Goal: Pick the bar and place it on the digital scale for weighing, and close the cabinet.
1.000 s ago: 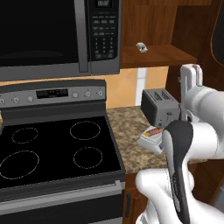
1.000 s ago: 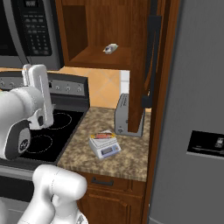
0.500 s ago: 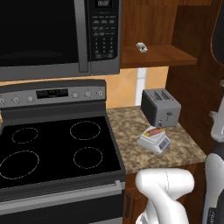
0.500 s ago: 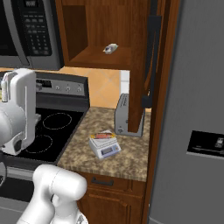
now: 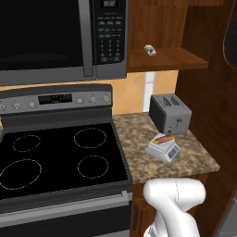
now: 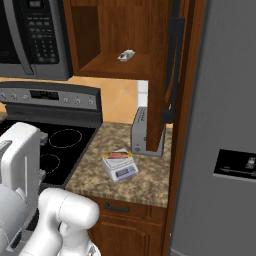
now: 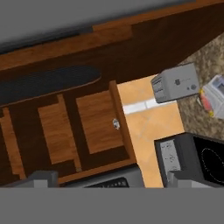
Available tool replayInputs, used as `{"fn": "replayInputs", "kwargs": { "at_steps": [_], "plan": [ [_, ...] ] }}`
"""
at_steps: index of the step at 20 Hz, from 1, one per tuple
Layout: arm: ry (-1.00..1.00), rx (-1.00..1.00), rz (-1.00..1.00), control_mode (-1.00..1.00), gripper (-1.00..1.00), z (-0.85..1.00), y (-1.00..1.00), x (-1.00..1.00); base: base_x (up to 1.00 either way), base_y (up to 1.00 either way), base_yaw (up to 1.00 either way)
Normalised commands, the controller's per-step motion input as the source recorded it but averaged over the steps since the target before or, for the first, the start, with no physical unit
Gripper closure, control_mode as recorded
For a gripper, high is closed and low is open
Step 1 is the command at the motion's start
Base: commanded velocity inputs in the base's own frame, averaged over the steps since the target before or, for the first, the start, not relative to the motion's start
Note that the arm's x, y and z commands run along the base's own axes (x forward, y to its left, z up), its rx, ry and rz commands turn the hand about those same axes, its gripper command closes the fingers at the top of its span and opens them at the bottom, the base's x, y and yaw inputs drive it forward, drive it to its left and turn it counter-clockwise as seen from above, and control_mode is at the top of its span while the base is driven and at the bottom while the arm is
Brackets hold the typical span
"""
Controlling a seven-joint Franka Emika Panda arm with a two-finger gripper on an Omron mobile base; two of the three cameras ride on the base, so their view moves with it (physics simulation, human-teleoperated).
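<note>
Orange-red, the bar (image 5: 164,139) already lies flat on the digital scale (image 5: 162,150), off toward the right edge of my hand view, beside the toaster (image 5: 170,113). Only the cabinet (image 6: 172,75) door is left, ahead of my gripper (image 7: 112,179). I'd judge the risk is swinging into its edge rather than pushing the face. My jaws stand wide, holding nothing, touching nothing.
</note>
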Motion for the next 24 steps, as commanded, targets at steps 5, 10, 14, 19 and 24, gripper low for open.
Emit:
{"fn": "replayInputs", "kwargs": {
  "at_steps": [5, 10, 14, 19, 24],
  "plan": [
    [-0.14, 0.08, 0.00, -1.00, -1.00, -0.02, -0.46, 0.00, 0.00, 0.00, 0.00],
    [0.02, 0.00, -0.08, -1.00, -1.00, -0.32, -0.40, 0.31, 0.00, 0.00, 0.00],
    [0.09, 0.00, -0.15, -1.00, -1.00, -0.52, -0.49, 0.49, 0.00, 0.00, 0.00],
    [0.00, 0.02, -0.06, -1.00, -1.00, -0.05, -0.61, 0.16, 0.00, 0.00, 0.00],
    [0.00, 0.03, -0.03, -1.00, -1.00, -0.16, -0.36, 0.43, 0.00, 0.00, 0.00]
  ]
}}
